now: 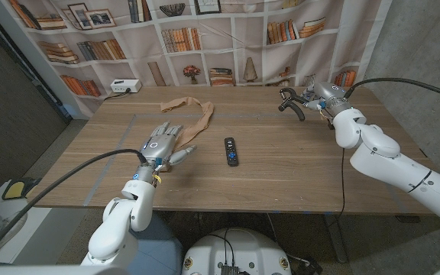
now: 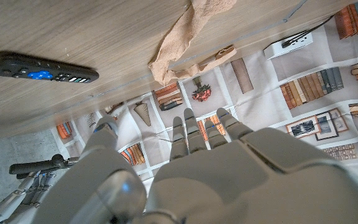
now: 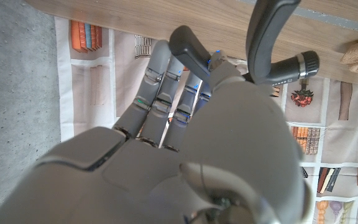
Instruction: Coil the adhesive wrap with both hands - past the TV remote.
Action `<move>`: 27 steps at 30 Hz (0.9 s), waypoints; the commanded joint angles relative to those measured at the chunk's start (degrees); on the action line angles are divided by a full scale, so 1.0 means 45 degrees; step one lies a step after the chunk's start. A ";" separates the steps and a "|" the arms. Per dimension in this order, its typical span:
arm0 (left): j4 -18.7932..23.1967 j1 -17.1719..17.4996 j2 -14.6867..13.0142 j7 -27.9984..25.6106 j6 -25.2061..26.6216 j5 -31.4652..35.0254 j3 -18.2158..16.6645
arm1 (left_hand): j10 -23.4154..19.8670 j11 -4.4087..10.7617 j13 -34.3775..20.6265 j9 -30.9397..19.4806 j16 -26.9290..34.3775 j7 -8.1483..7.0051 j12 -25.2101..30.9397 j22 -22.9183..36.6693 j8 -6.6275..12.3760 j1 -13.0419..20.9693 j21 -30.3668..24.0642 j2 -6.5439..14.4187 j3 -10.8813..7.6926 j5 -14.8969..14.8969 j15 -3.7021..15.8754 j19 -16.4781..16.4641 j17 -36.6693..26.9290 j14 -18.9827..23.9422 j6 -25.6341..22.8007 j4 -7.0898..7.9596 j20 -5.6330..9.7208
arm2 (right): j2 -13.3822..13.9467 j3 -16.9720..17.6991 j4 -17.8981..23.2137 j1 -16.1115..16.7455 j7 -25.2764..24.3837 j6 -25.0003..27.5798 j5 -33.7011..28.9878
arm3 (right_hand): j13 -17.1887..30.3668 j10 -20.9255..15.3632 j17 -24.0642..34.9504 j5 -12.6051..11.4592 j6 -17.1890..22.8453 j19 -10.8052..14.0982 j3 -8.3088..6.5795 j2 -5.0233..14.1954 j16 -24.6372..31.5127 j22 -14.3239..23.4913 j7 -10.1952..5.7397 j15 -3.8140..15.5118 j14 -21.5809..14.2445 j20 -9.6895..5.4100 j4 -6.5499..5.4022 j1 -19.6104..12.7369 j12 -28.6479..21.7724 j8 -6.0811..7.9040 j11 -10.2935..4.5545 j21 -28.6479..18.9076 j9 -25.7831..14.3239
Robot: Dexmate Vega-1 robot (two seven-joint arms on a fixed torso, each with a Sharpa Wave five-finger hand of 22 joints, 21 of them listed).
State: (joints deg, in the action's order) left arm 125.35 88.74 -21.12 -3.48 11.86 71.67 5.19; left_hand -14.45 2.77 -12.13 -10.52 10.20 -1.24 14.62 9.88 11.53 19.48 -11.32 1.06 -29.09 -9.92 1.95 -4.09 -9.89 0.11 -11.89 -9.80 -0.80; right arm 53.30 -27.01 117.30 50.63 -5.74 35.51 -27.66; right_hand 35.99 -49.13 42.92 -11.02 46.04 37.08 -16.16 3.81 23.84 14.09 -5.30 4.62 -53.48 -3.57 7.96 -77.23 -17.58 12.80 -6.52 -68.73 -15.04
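1. The wrap [image 1: 195, 112] lies as a loose tan strip on the far side of the table [image 1: 281, 176], left of centre, running from a flat end near the far edge toward me. Nothing of it is coiled yet, so I judge the job is at its very start: the reach, not the rolling.

2. My left hand [image 1: 163, 142] is just beside the near end of the strip, fingers spread and holding nothing. From the left wrist view the wrap [image 2: 185, 34] sits ahead of my fingertips [image 2: 199, 127], apart from them.

3. My right hand [image 1: 312, 98] is far off on the right, near the far edge, well apart from the wrap. Its fingers [image 3: 160, 93] are closed around a dark curved object with a handle.

4. The remote [image 1: 231, 150] lies near the middle of the table, to the right of my left hand and nearer to me than the wrap.

5. Next, I think, the left hand must pinch the near end while the right crosses leftward, beyond the remote, to catch the strip.
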 commanded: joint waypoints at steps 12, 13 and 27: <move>-0.0154 0.0028 -0.0505 0.0248 -0.0157 -0.0048 -0.0120 | -0.0360 0.0208 -0.0032 -0.0063 0.0116 -0.0167 0.0065 0.0012 0.0195 0.0949 -0.0011 0.0018 -0.0284 -0.0097 0.0171 -0.0103 -0.0019 0.0144 -0.0414 -0.0142 0.0031 | -0.0234 -0.0392 -0.0024 -0.0308 0.0312 0.0349 -0.0418 | 0.0067 -0.0240 0.0128 -0.0075 0.0062 -0.0152 -0.0815 0.0737 -0.0035 -0.0167 -0.0056 0.1997 -0.0768 -0.1560 0.0241 -0.0662 0.0006 -0.0021 -0.0097 -0.0238 -0.0050; -0.0136 0.0038 -0.0527 0.0299 -0.0135 -0.0007 -0.0129 | -0.0360 0.0216 -0.0032 -0.0063 0.0117 -0.0175 0.0063 0.0012 0.0195 0.0978 -0.0010 0.0016 -0.0291 -0.0098 0.0166 -0.0108 -0.0019 0.0149 -0.0413 -0.0147 0.0039 | -0.0238 -0.0404 -0.0019 -0.0313 0.0324 0.0355 -0.0432 | 0.0077 -0.0238 0.0134 -0.0075 0.0069 -0.0167 -0.0821 0.0745 -0.0038 -0.0181 -0.0066 0.1996 -0.0774 -0.1563 0.0237 -0.0658 0.0006 -0.0019 -0.0094 -0.0249 -0.0051; 0.0077 0.0198 -0.0713 0.0764 -0.0136 0.0196 -0.0289 | -0.0935 0.0506 -0.0120 -0.0085 0.0284 -0.0402 0.0235 -0.0010 0.0260 0.2868 -0.0016 -0.0422 -0.0624 -0.0101 0.0629 -0.0448 -0.0016 0.0834 -0.0514 -0.0257 0.0415 | -0.0270 -0.0362 0.0162 -0.0191 0.0277 0.0521 -0.0509 | 0.0106 -0.0237 0.0192 -0.0069 0.0097 -0.0223 -0.0863 0.0747 -0.0082 -0.0323 -0.0101 0.1996 -0.0798 -0.1557 0.0235 -0.0637 0.0049 -0.0021 -0.0118 -0.0402 -0.0062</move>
State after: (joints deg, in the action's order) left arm 124.92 89.11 -23.62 -1.50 11.47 72.13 4.53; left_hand -17.16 5.03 -12.22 -10.60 10.72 -2.76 15.05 9.88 12.38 28.84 -11.32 0.11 -31.16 -10.19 3.38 -4.68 -9.89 1.54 -14.03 -10.91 -0.22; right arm 52.18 -28.69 117.27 49.40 -4.44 37.28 -29.63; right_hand 36.29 -49.30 43.56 -10.96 46.03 36.36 -16.16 3.81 23.40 12.57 -5.29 4.80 -53.67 -3.25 7.96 -77.24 -17.19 12.80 -6.68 -70.27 -15.06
